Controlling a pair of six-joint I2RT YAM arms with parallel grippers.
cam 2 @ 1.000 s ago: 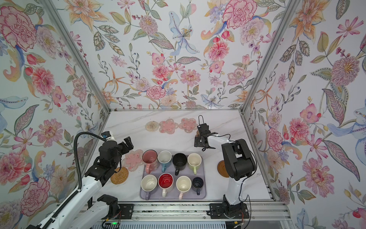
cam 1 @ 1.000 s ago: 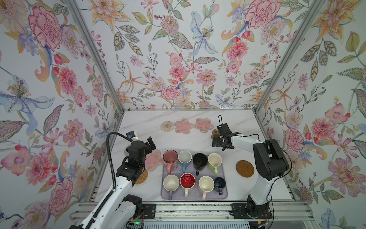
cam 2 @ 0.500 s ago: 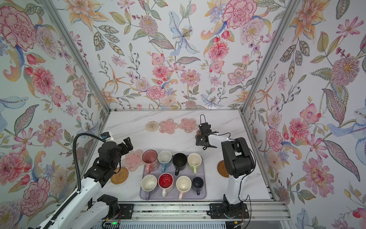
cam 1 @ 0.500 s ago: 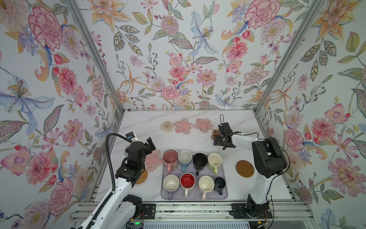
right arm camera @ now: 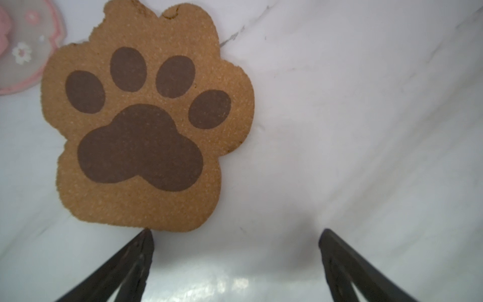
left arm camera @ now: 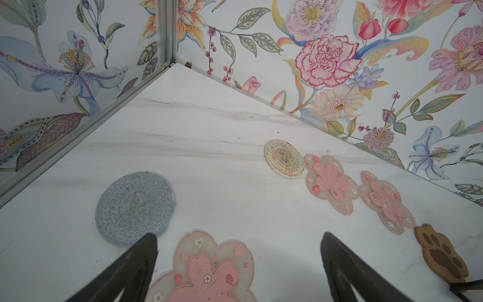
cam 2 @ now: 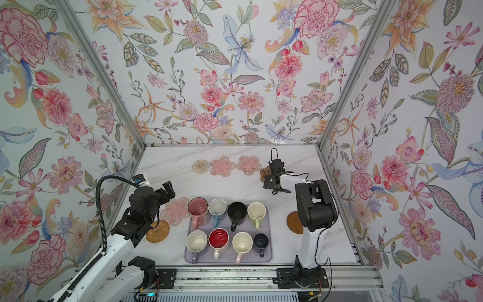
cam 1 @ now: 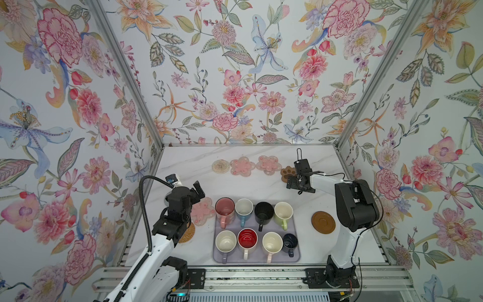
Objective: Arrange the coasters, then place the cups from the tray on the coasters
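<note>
Several cups stand in two rows on the lavender tray (cam 1: pixel 256 260), among them the pink cup (cam 1: pixel 224 208) and the red-inside cup (cam 1: pixel 247 240). Coasters lie along the back: beaded round (cam 1: pixel 220 166), two pink flowers (cam 1: pixel 242 166), brown paw (cam 1: pixel 287 173). Another pink flower coaster (cam 1: pixel 203 211) lies left of the tray. My left gripper (cam 1: pixel 193 191) hovers open over it (left arm camera: pixel 239 235). The grey knitted coaster (left arm camera: pixel 134 208) lies beside it. My right gripper (cam 1: pixel 290 183) stands open and empty next to the paw coaster (right arm camera: pixel 146 125), one fingertip (right arm camera: pixel 146 240) at its edge.
A rattan coaster (cam 1: pixel 187 232) lies under the left arm, and a wooden disc coaster (cam 1: pixel 323 222) sits right of the tray by the right arm's base. Flowered walls close in the marble table (cam 1: pixel 251 188) on three sides.
Both arms have shifted only slightly; the right wrist has drifted a little to the right by the paw coaster. Both grippers stay open, and no cup has moved, but the paw coaster has shifted slightly.
</note>
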